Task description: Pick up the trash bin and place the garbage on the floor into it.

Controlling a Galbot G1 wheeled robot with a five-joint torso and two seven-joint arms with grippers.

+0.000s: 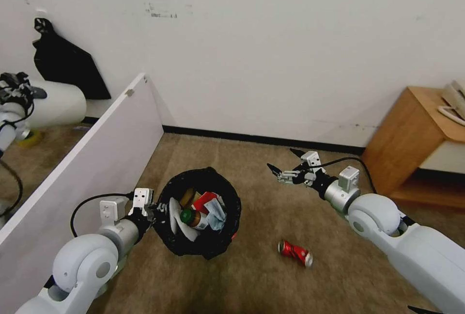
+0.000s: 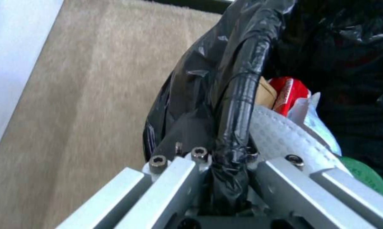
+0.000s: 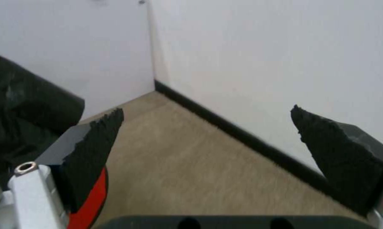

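Head view | left gripper (image 1: pixel 154 211) clamps the bagged rim of the trash bin (image 1: pixel 201 212), already holding litter | right gripper (image 1: pixel 286 166) spread wide, empty, above floor (image 1: pixel 252 280) | crushed red can (image 1: pixel 295 252) lies beside bin | step: collecting; next: lower right gripper onto can.

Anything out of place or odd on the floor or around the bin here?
One crushed red can lies on the carpet, outside the trash bin that the left gripper holds by its rim. The right gripper hovers open, empty.
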